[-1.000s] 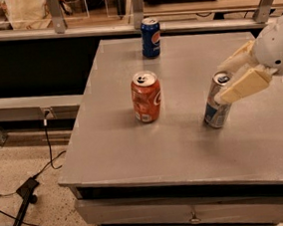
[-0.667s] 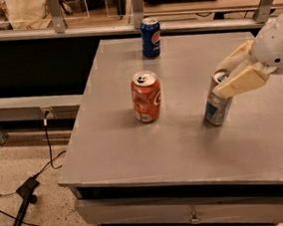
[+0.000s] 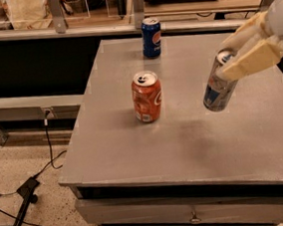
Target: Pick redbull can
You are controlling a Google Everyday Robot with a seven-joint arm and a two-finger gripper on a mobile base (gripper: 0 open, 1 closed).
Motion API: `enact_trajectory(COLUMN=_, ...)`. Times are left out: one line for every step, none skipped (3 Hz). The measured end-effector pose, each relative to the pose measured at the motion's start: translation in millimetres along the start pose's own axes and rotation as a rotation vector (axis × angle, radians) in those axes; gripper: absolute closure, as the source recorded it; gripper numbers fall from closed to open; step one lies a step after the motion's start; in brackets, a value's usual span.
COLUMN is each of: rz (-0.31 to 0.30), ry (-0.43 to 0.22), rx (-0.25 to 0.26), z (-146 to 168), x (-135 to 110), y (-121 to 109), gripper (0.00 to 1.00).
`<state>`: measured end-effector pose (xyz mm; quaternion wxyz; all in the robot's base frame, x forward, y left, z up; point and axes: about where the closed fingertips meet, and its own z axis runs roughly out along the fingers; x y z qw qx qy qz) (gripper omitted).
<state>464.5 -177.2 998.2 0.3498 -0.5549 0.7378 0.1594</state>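
Camera view: my end effector (image 3: 225,59) is at upper right.
End effector: clamped on the upper part of the redbull can (image 3: 218,90).
Redbull can: between the fingers, tilted; I judge the slanted grip tips it.
Desk (image 3: 184,146): below the end effector; the can's base is clear of it.
Orange can (image 3: 147,97): left of the end effector, well apart.

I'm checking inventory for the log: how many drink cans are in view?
3. The Pepsi can stands at the far edge of the table, the orange soda can mid-table, and the redbull can tilts at the right, held in the gripper. None appears hidden.
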Motion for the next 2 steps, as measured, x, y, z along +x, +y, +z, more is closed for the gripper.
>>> enact_trajectory(rz=-0.082, ry=-0.028, rx=0.061, z=-40.5, x=-42.4, y=6.5, gripper=1.0)
enact_trajectory(rz=-0.082, ry=-0.028, rx=0.061, z=-40.5, x=-42.4, y=6.5, gripper=1.0)
